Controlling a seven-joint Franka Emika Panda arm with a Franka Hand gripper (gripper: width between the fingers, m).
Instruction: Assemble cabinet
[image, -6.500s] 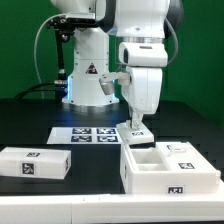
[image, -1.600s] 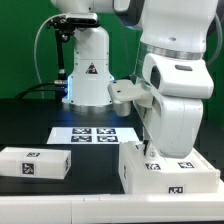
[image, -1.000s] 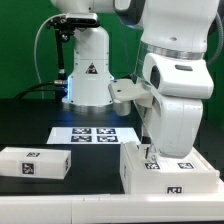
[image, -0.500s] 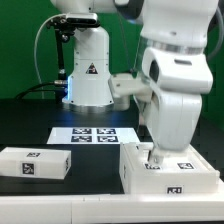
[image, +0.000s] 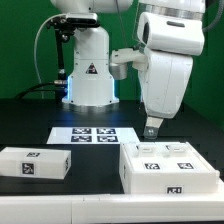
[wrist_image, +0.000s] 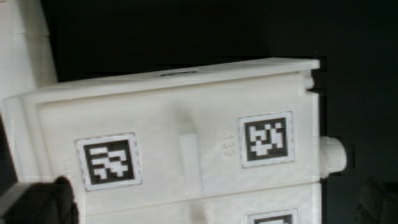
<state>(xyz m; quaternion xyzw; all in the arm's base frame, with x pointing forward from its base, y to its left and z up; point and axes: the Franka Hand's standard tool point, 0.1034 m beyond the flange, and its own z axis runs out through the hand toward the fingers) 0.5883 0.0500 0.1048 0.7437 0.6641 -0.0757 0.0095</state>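
Exterior view showed the wide, empty claw (image: 152, 128) just above the white boxy plastic cabinet (image: 168, 168), a white rectangular plastic block (image: 35, 163) well aside.

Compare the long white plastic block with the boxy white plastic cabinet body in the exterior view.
The long white plastic block is slimmer than the boxy white plastic cabinet body. The block shows several marker tags; the body does too. Both are white and lie on the table.

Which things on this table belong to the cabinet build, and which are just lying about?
Belongs to the job:
cabinet body
loose white block, at the exterior view's left

Just lying about:
marker board, flat on the black table
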